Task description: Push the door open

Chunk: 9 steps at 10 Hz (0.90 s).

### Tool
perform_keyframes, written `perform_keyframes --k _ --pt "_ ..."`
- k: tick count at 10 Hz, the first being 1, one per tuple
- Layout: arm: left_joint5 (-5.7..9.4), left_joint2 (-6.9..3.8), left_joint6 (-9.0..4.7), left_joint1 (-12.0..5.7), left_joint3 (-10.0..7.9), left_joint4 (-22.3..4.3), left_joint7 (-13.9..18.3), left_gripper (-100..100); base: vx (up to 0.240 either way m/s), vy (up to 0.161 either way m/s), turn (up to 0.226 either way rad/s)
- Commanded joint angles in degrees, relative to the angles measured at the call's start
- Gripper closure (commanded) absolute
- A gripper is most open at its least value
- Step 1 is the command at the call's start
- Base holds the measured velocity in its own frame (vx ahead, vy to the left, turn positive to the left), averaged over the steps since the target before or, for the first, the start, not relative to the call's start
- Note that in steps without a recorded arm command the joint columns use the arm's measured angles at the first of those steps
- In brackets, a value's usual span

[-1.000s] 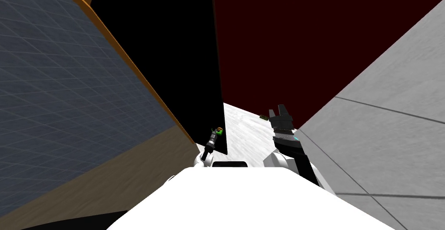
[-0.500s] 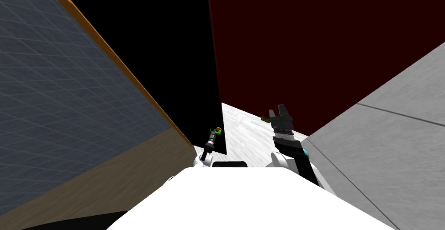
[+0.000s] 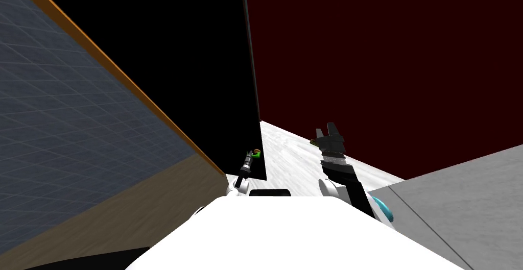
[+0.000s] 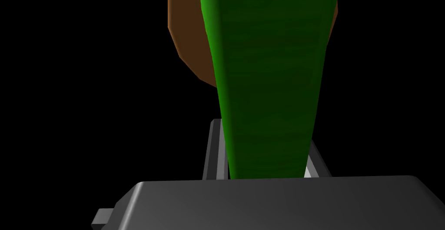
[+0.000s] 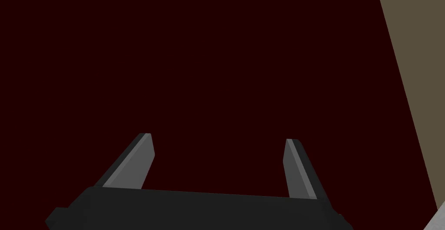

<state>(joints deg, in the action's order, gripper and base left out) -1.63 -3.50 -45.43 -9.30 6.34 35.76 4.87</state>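
The door point(image 3: 204, 78) is a tall black slab with a thin grey edge, hinged beside an orange frame point(image 3: 127, 86). A green lever handle point(image 3: 257, 153) sits low on its free edge. My left gripper point(image 3: 254, 155) reaches up to that handle. In the left wrist view the green lever point(image 4: 269, 66) runs between the fingers point(image 4: 214, 149), with a round brown plate point(image 4: 187, 36) behind it. The left gripper point(image 4: 265, 134) is shut on the lever. My right gripper point(image 3: 326, 127) hangs open to the right of the door edge. Its view shows the open right gripper point(image 5: 219, 137) facing a dark red surface.
A blue-grey tiled wall point(image 3: 61, 129) stands left of the frame above a brown floor point(image 3: 138, 205). A dark red wall point(image 3: 383, 63) rises ahead on the right and a grey wall point(image 3: 459, 205) is at the lower right. White floor point(image 3: 286, 152) lies between, with a small olive object point(image 3: 312, 141).
The whole head picture has swung, so I have moved: the grey wall slid toward the lower right and the orange frame toward the left. Both grippers keep their places and states.
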Motion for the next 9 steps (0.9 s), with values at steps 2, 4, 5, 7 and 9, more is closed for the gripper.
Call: perform_keyframes --k 2,4,5,7,9 --pt "0.98 -0.79 0.05 0.32 -2.18 0.9 -1.1 100 0.208 -0.065 0.114" --pt "1.44 -0.75 0.08 0.3 -3.18 0.8 -1.7 100 0.165 -0.088 0.082" --pt "1.6 -0.72 0.09 0.29 -3.52 0.8 -1.9 100 0.138 -0.096 0.096" --pt "1.92 -0.64 0.11 0.28 -4.2 0.5 -2.4 100 0.13 -0.083 0.068" --pt "1.92 -0.64 0.11 0.28 -4.2 0.7 -2.4 100 0.02 0.006 -0.002"
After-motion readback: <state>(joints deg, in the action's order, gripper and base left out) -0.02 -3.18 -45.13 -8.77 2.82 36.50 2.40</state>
